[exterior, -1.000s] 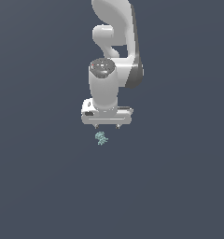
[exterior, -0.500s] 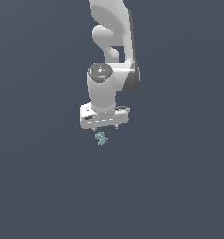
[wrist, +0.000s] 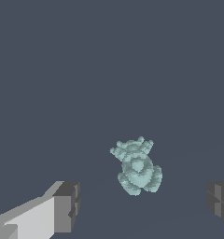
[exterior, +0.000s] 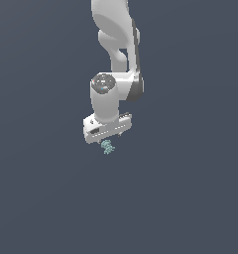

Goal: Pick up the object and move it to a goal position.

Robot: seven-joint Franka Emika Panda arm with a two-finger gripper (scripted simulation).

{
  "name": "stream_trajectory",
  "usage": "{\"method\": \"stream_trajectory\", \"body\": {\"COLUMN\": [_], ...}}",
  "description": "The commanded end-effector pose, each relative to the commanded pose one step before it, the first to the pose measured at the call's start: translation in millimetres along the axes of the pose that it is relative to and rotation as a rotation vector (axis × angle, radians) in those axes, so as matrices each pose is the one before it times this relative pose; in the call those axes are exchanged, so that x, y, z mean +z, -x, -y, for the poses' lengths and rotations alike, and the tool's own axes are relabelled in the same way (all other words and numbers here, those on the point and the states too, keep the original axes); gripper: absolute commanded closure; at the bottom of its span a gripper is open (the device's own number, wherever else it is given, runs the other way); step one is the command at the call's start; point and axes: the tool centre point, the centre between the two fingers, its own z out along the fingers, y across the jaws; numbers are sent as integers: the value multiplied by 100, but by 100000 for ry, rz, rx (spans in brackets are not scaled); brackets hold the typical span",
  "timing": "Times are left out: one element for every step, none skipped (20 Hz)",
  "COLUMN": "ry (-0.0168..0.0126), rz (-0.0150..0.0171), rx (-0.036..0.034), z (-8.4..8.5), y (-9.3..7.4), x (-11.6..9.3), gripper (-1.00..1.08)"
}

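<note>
Exterior view: the white robot gripper [exterior: 109, 140] has sunk lower over the past second and now hangs just above the small, pale teal-green, knobbly lump [exterior: 107, 147] lying on the plain dark grey floor [exterior: 190, 198]. The wrist view shows its grey-tipped fingers [wrist: 67, 206] spread wide, holding nothing, the lump between them. The grasp looks close.

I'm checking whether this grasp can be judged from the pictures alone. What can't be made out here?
- Exterior view: the gripper body hides most of its fingertips, so the jaws' gap is unclear there.
- Exterior view: the object is too small to show shape or contact.
- Wrist view: the right fingertip is cut by the frame edge.
- No goal marker shows in either view.
</note>
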Motion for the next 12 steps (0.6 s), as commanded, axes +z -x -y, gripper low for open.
{"method": "stream_trajectory", "body": {"ry": [219,77,75,73,68,63,59,54,50,46,43,39], "rz": [-195,-74,-76,-78,-77,-75,-73,-70,-67,-64,-61,-57], "rx": [-6777,-2643,-2645,-2633,-2518,-2384,-2247,-2113,-1977,-1841,-1705,-1569], "z": [-233,-81,-76,-70,-63,-55,-49,-42,-36,-31,-27,-23], "y": [216,93,95,97,94,90,87,82,77,73,67,62], "x": [574,226,225,223,212,200,187,175,163,151,140,128], "gripper": [-92,-92,-92,-92,-92,-92,-92,-92,-92,-92,-92,-92]}}
